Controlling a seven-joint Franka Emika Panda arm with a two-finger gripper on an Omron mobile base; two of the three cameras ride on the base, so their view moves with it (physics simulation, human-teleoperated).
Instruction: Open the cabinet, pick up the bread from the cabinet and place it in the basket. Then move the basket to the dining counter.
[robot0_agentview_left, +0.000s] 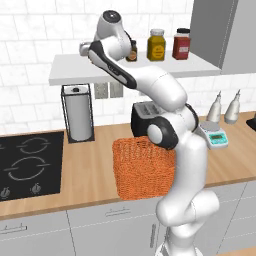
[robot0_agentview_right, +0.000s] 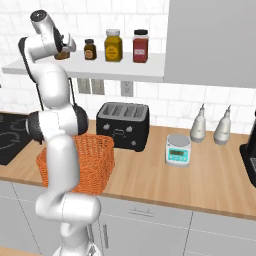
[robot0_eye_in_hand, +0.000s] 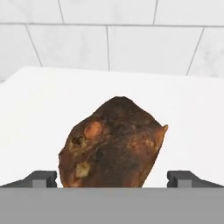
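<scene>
The bread (robot0_eye_in_hand: 113, 144) sits on the white shelf (robot0_eye_in_hand: 35, 113), straight ahead of the fingers (robot0_eye_in_hand: 112, 178) and centred between them in the hand view; one dark fingertip (robot0_eye_in_hand: 41, 178) shows to its left and the other to its right, each just beside the loaf's flank with a sliver of shelf between, so the fingers are spread wide and pinch nothing yet; whether either tip already touches the crust cannot be told. The loaf's long axis runs on a slant, from lower left to upper right in that view, so the fingers would close across its broader base rather than along it; my judgement is that a short push forward and a squeeze is all the grasp needs.

From the base views the hand (robot0_agentview_right: 64, 46) is raised to the left end of the shelf (robot0_agentview_right: 125, 70), with the tiled wall behind; the basket (robot0_agentview_left: 144, 169) stands well below on the table (robot0_agentview_left: 90, 175), in front of the toaster (robot0_agentview_right: 123, 125), so the loaf must be carried back and down to reach it.

Three jars (robot0_agentview_right: 113, 46) stand further along the shelf with labels too small to read; the small scale (robot0_agentview_right: 178, 150) shows a display but no legible figures; no brand can be made out anywhere.
</scene>
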